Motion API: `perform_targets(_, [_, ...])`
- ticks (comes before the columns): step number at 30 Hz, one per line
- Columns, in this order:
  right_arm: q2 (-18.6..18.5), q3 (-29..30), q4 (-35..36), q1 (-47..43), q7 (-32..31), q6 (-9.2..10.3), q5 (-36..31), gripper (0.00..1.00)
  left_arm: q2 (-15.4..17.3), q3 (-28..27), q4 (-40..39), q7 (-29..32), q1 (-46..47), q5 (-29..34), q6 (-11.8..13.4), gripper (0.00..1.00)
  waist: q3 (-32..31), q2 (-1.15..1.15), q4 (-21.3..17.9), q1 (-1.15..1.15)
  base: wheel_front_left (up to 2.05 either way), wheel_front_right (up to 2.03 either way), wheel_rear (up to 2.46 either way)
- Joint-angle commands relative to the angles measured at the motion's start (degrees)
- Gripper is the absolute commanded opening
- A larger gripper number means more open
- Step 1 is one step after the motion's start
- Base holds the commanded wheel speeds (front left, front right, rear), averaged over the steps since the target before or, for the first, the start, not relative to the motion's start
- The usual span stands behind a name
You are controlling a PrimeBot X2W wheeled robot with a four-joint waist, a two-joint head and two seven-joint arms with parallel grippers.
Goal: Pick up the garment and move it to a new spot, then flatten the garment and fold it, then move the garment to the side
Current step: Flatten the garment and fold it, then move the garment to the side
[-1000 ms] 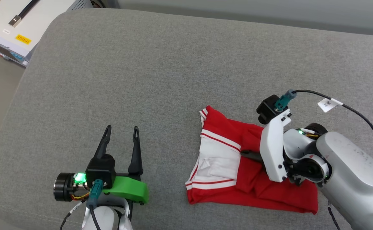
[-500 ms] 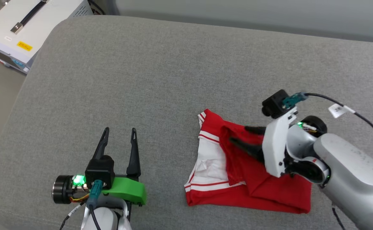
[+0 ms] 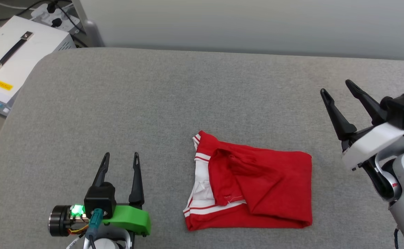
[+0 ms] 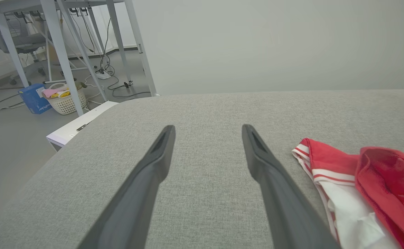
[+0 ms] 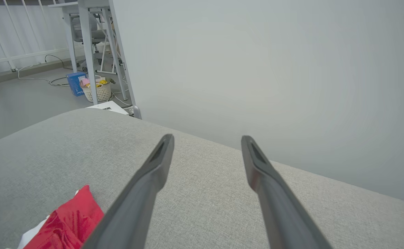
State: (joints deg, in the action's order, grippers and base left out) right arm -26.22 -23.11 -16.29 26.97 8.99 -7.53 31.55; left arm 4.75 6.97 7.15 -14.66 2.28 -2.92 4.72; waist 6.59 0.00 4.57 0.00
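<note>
A: status on the garment (image 3: 257,193)?

B: lying on the grey padded surface (image 3: 153,103); folded into a rough rectangle; red layers on top, white sleeve and striped trim showing at its left end; nothing touching it

A: pincers?

B: both spread wide, both empty; left pincer (image 3: 121,154) sits off the garment's left end, apart from it, fingers pointing away from the robot, so alongside the garment, not at it; right pincer (image 3: 336,87) sits off the garment's right end and past its far edge, also apart, also pointing away

A: axis?

B: long axis runs left-right across the robot's front; each short end faces one pincer; neither arm looks clearly nearer, call it even

A: next?

B: my read: fold looks done, side move is what's left; whichever arm goes must turn in toward a short end first; top red flap looks loose, could slide open if only one layer gets pinched

A: count?

B: one garment; two pincers; one white case with a black handle (image 3: 11,58), well off to the garment's left, past the surface edge; lettering not visible
</note>
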Motion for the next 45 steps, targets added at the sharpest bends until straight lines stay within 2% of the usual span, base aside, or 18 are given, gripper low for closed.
perform_targets(1, [1.28, 2.12, 0.06, -2.11, 1.65, 0.04, -1.80, 1.00, 0.33, -0.23, -0.34, -0.34, -1.02, 0.37, -0.22, 1.00, -1.94, 0.00, -1.76, 0.00, 0.00, 0.00, 0.00])
perform_targets(6, [5.90, 11.21, 2.97, -9.36, 4.85, 0.04, -8.28, 1.00, 0.54, -0.85, -1.08, -0.34, -2.45, 0.26, -0.14, 1.00, -3.48, 0.00, -2.91, 0.00, 0.00, 0.00, 0.00])
perform_targets(11, [10.60, 17.12, 6.92, -16.58, 5.55, 0.04, -12.36, 1.00, 0.52, -1.50, -1.93, -0.34, -3.57, -0.50, -0.40, 1.00, -4.64, 0.00, -3.49, 0.00, 0.00, 0.00, 0.00])
perform_targets(18, [15.24, 20.52, 12.13, -25.76, 5.87, 0.04, -16.64, 1.00, 0.68, -2.21, -2.78, -0.34, -5.07, -0.91, -0.53, 1.00, -6.43, 0.00, -3.40, 0.00, 0.00, 0.00, 0.00])
perform_targets(24, [17.90, 21.47, 13.46, -30.87, 5.93, 0.04, -18.21, 1.00, 0.77, -1.74, -2.10, -0.34, -6.47, -1.04, -0.97, 1.00, -7.63, 0.00, -3.23, 0.00, 0.00, 0.00, 0.00])
perform_targets(36, [18.19, 22.30, 13.10, -32.24, 5.96, 0.04, -19.29, 1.00, 1.03, -1.34, -1.29, -0.34, -7.16, -1.09, -0.55, 1.00, -7.86, 0.00, -2.92, 0.00, 0.00, 0.00, 0.00])
perform_targets(41, [15.48, 22.37, 14.38, -28.29, 5.50, 0.04, -19.39, 1.00, 0.99, -1.00, -1.50, -0.34, -6.61, -1.04, -0.34, 1.00, -7.09, 0.00, -2.40, 0.00, 0.00, 0.00, 0.00])
perform_targets(45, [11.33, 21.69, 16.27, -21.52, 3.00, 0.04, -18.82, 1.00, 0.79, -0.51, -1.64, -0.34, -6.04, -1.04, -0.16, 1.00, -5.84, 0.00, -1.96, 0.00, 0.00, 0.00, 0.00])
